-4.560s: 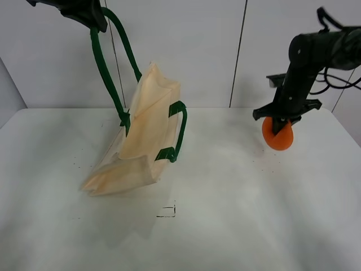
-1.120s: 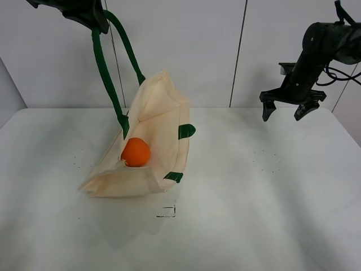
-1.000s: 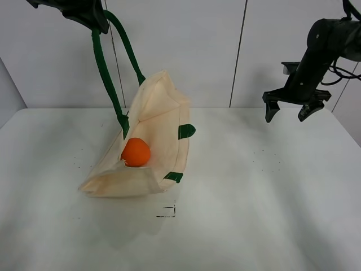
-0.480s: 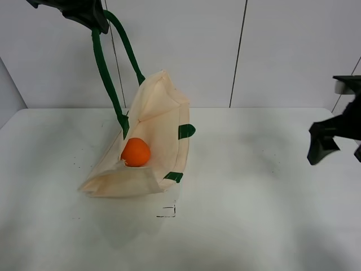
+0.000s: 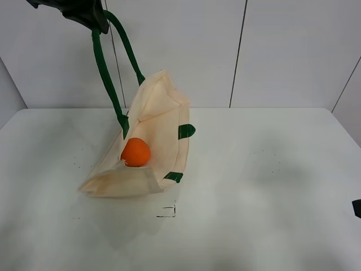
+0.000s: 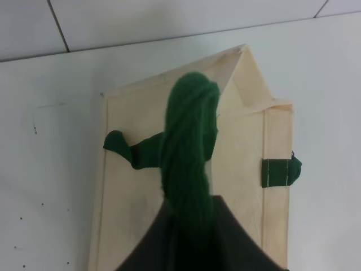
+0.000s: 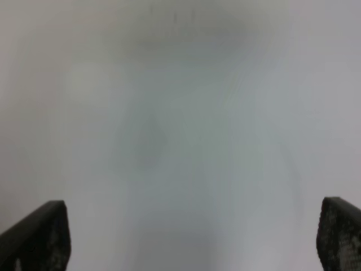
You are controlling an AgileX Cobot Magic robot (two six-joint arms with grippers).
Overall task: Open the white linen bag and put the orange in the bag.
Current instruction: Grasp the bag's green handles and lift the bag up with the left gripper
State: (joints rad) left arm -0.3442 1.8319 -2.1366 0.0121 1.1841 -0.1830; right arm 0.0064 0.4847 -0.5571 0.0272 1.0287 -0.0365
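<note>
White table (image 5: 254, 186) bears bag (image 5: 161, 116); orange (image 5: 136, 152) inside

This looks like a robot test lab rather than a home or shop. A plain white desk (image 5: 254, 197) stands against a bare wall (image 5: 180, 51) of pale panels with thin dark seams (image 5: 238, 53). A small black corner mark (image 5: 167, 212) sits on the desk at lower centre. The black left tool (image 5: 96, 23) hangs in the upper left of the frame.

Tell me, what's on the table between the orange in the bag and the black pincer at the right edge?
Only the white linen bag's own cloth wall, then bare table up to the right pincer, as the high view shows.
</note>
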